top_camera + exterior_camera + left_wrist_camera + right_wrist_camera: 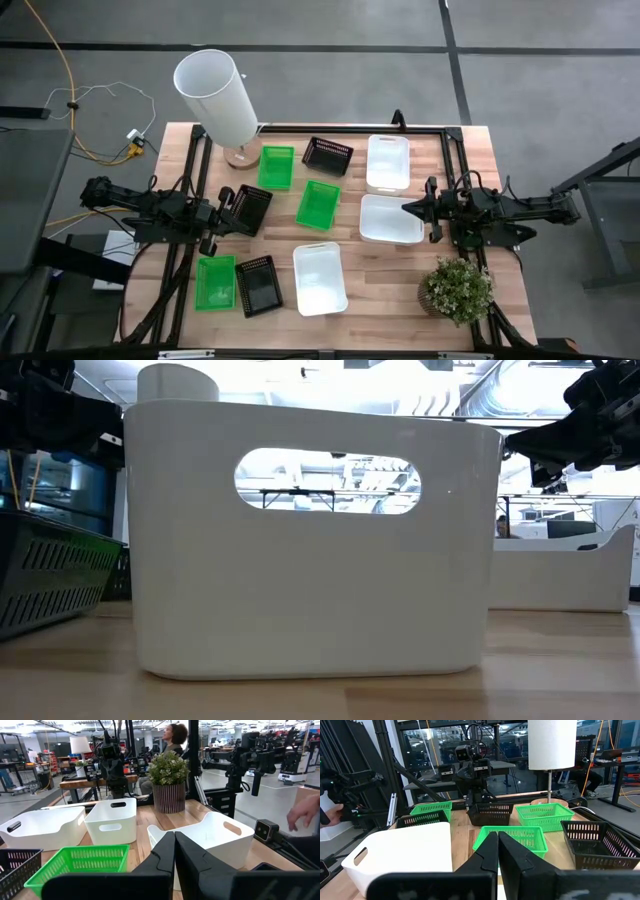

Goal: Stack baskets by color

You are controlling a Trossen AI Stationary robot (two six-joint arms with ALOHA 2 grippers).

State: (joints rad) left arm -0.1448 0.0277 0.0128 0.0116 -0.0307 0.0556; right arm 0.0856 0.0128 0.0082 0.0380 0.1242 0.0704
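I read no writing anywhere. 9 baskets lie unstacked across the bench [470, 150]: 3 green baskets [318, 203], 3 slotted black baskets [327, 155], 3 white baskets [388, 162]. Left pincer [233, 205] and right pincer [408, 208] hover, fingers pressed together, empty.

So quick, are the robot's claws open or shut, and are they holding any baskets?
Left claw: shut, holding nothing, above the table's left side.
Right claw: shut, holding nothing, above the table's right side.
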